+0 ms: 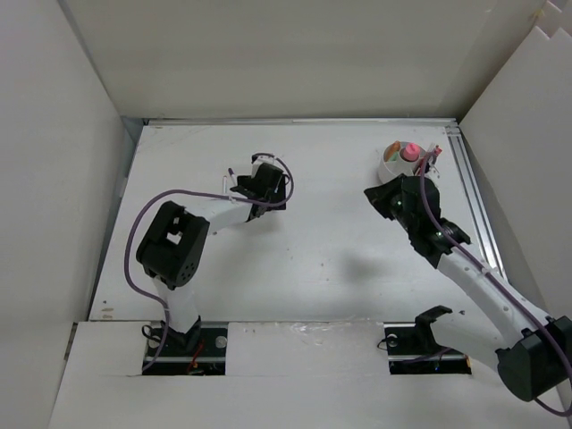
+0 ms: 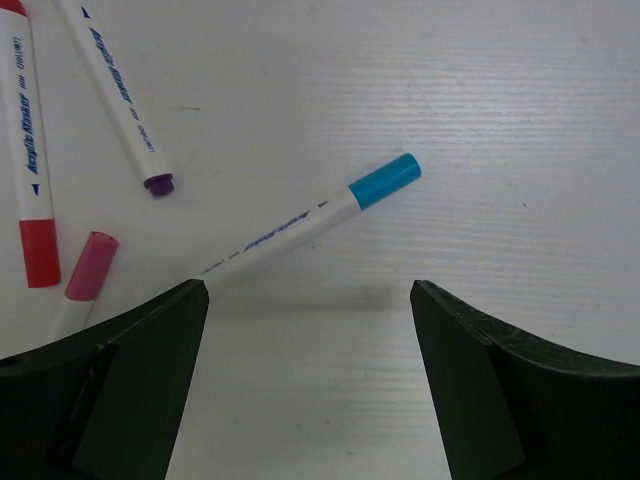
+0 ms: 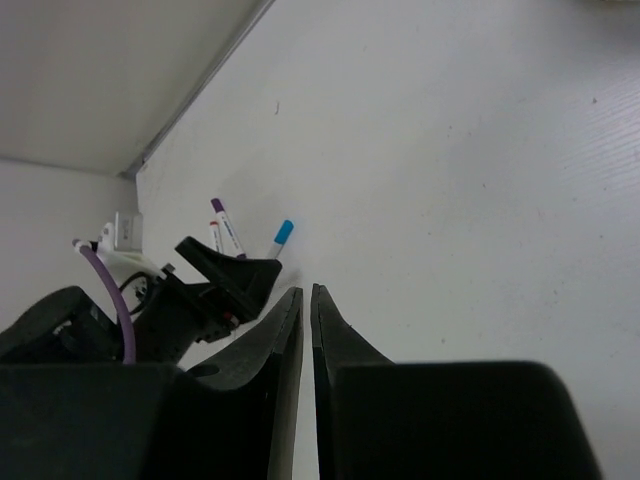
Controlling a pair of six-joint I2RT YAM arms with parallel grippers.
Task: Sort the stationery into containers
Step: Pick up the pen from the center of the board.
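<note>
Left hand (image 2: 308,300) spread wide at the blue pen (image 2: 300,225), best to centre on its barrel, then drop straight; right hand (image 3: 306,300) fingers together, empty

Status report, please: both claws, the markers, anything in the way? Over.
Left claw open, low over blue-capped marker, not gripping. Right claw shut, empty, next to white cup. Other markers close by; nothing blocks.

- top cam's looking down over the whole bench (image 1: 304,268)
- left wrist cam's sitting close above the blue-capped marker (image 2: 300,225)
- right wrist cam's peering low, sharing that marker from afar
</note>
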